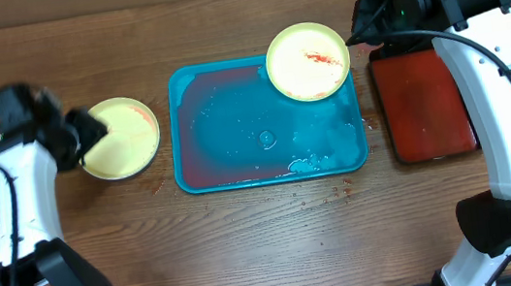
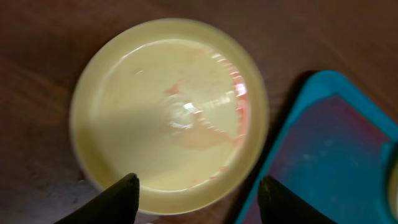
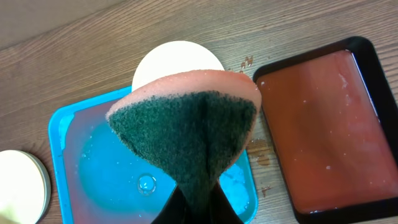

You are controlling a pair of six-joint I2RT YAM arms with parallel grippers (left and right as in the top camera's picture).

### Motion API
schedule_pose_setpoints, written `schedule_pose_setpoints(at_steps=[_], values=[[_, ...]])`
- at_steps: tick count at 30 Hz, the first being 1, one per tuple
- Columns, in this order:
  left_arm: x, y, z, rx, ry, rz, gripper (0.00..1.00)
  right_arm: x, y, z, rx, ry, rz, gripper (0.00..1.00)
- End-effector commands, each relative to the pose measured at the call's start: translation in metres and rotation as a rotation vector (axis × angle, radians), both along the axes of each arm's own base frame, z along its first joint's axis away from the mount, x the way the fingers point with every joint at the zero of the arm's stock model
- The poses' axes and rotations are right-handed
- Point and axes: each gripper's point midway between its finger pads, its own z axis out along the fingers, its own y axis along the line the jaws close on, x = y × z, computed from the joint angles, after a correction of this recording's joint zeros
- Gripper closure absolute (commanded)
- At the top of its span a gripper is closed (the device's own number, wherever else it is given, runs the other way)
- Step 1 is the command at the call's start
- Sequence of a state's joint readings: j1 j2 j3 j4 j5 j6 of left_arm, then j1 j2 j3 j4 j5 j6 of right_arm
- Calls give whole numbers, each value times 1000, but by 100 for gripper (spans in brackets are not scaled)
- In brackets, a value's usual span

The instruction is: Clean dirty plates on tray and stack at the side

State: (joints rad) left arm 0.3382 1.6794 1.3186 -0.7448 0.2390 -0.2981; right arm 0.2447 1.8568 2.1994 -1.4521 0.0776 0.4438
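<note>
Wooden table (image 1: 266,230) bears plate (image 2: 168,112) below left end effector (image 2: 198,186).

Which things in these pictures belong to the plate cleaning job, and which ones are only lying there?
Belong to the job:
- smeared plate on the blue tray
- side plate on the table, left of the tray
- sponge, held in the right gripper

Only lying there:
- red tray, right of the blue one

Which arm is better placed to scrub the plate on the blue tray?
Right. The right hand grips the sponge beside that plate on the tray; the left hand is open over another plate.
</note>
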Motion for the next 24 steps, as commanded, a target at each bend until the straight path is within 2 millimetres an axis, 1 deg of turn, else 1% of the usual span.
schedule_pose_setpoints(at_steps=[1, 2, 3, 5, 6, 7, 8, 10, 14, 17, 19, 22, 24], values=[[32, -46, 47, 94, -107, -193, 40, -1, -2, 16, 10, -45, -1, 96], [43, -69, 61, 140, -137, -243, 39, -1, -2, 16, 10, -44, -1, 96], [56, -100, 74, 172, -169, -306, 40, -1, -2, 15, 9, -43, -1, 96], [69, -135, 77, 175, -182, -380, 39, -2, -2, 15, 9, -41, 0, 96], [75, -153, 75, 169, -178, -417, 38, -2, -2, 15, 9, -40, -1, 96], [81, -168, 71, 165, -169, -448, 36, -2, -2, 15, 8, -37, 0, 96], [88, -188, 63, 159, -149, -489, 35, -2, -2, 14, 8, -37, -1, 96], [96, -220, 48, 142, -103, -554, 34, -2, -2, 14, 8, -36, 0, 96], [101, -284, 11, 92, 16, -676, 28, -3, -2, 14, 8, -36, -1, 96], [102, -320, -18, 81, 82, -718, 22, -3, -2, 14, 11, -35, 1, 96], [104, -338, -39, 63, 114, -706, 22, -3, -2, 14, 10, -34, 1, 96], [104, -355, -69, 27, 158, -647, 22, -4, -2, 13, 9, -28, 1, 96], [104, -362, -82, 14, 174, -622, 27, -5, -2, 13, 8, -23, 1, 96]])
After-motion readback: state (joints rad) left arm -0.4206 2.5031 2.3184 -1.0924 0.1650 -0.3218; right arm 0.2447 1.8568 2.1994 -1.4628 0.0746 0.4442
